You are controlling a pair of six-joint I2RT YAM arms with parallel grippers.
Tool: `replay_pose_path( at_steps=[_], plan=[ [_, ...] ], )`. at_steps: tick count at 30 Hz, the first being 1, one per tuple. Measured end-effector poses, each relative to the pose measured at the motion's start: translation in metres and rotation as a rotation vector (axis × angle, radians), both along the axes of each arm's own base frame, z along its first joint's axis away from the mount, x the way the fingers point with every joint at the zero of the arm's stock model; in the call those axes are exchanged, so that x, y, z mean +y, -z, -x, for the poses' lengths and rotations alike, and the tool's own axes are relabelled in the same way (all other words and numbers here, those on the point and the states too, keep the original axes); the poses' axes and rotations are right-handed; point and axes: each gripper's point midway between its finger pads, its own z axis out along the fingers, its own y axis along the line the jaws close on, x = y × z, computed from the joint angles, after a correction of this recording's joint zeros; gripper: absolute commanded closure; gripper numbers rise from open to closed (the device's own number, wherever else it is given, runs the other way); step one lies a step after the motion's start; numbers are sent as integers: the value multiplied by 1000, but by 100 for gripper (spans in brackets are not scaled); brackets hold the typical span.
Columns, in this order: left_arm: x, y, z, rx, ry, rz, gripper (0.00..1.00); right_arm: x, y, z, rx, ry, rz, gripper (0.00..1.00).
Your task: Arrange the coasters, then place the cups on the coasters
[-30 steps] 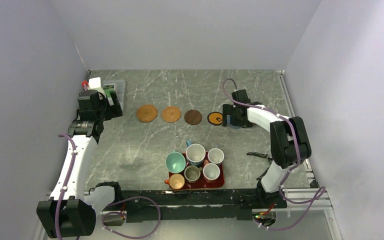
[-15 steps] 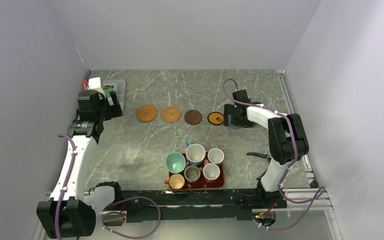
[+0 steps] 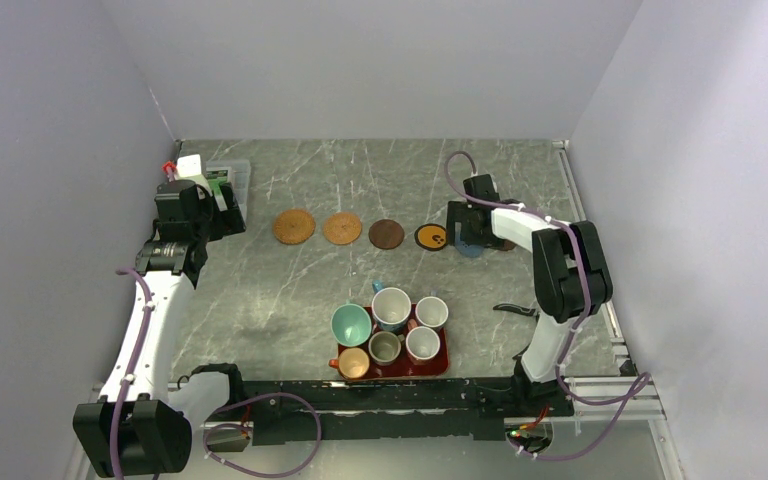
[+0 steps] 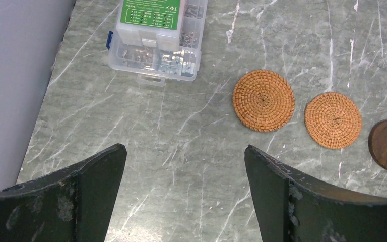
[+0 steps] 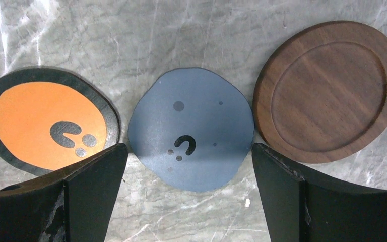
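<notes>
Left wrist view, left pincer [image 4: 183, 148]: fully open, empty, above the surface [image 4: 181, 75].
Coasters [image 3: 341, 228]: one row across the far surface.
Cups [image 3: 391, 307]: clustered on red tray [image 3: 444, 368], near edge.
Blue-grey coaster [image 5: 191, 116]: thin, light, likely floppy; best pinched at its edge.
Right pincer [image 5: 187, 146]: fully open, empty, poised over it.

Quick headcount: six coasters [image 3: 342, 228] (two woven tan coasters [image 4: 263, 100], two dark wood coasters [image 5: 328, 91], one black-and-orange coaster [image 5: 48, 123], one blue-grey coaster [image 5: 191, 128]), six cups [image 3: 391, 305] (three white, one teal, one orange, one grey-olive), one red tray [image 3: 443, 365], one clear parts box [image 4: 156, 35].
</notes>
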Motion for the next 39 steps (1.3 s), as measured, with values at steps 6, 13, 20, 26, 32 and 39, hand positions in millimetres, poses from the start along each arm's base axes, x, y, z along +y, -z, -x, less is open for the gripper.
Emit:
replay_pose_path(
  at_steps=[6,13,20,26,32,39],
  plan=[
    [1,0,0,0,-4,-2,6,-2,0,-6,-14,18,10,1],
    [1,0,0,0,-6,-4,6,-9,-1,-9,-21,43,12,1],
    [1,0,0,0,-6,-4,6,-18,-1,-12,-26,67,12,1],
    [1,0,0,0,-7,-4,6,-21,0,-13,-28,76,10,1],
    [1,0,0,0,-7,-4,6,-21,0,-14,-30,78,4,0],
    [1,-1,0,-2,-6,-4,6,-23,-2,-8,-22,77,1,0]
  ],
)
